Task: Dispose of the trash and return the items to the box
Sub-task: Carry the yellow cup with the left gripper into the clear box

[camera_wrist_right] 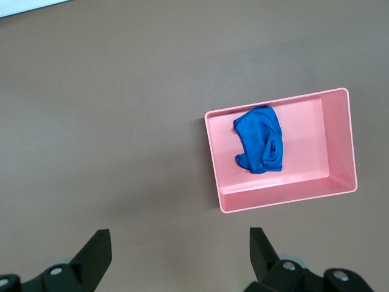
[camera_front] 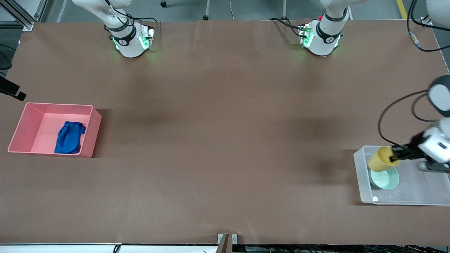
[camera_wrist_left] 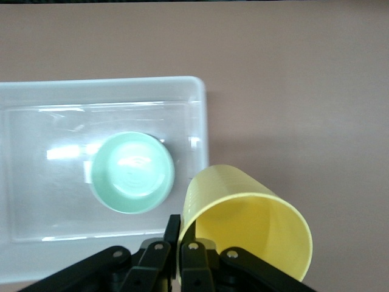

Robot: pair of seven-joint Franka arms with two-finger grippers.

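Yellow cup [camera_front: 380, 159], pinched at its rim by left gripper [camera_wrist_left: 176, 243] over clear box [camera_front: 362, 175]'s edge, may tip outside on release; right gripper [camera_wrist_right: 176, 258] waits, spread.

Wide bare table [camera_front: 225, 116] between pink bin [camera_front: 24, 123] and clear tub [camera_front: 404, 196]. Blocking part of the tub's floor: green bowl [camera_front: 384, 178], and above its rim the tilted cup [camera_front: 381, 159] clamped by left gripper [camera_front: 396, 153]. Bare floor beside bowl.
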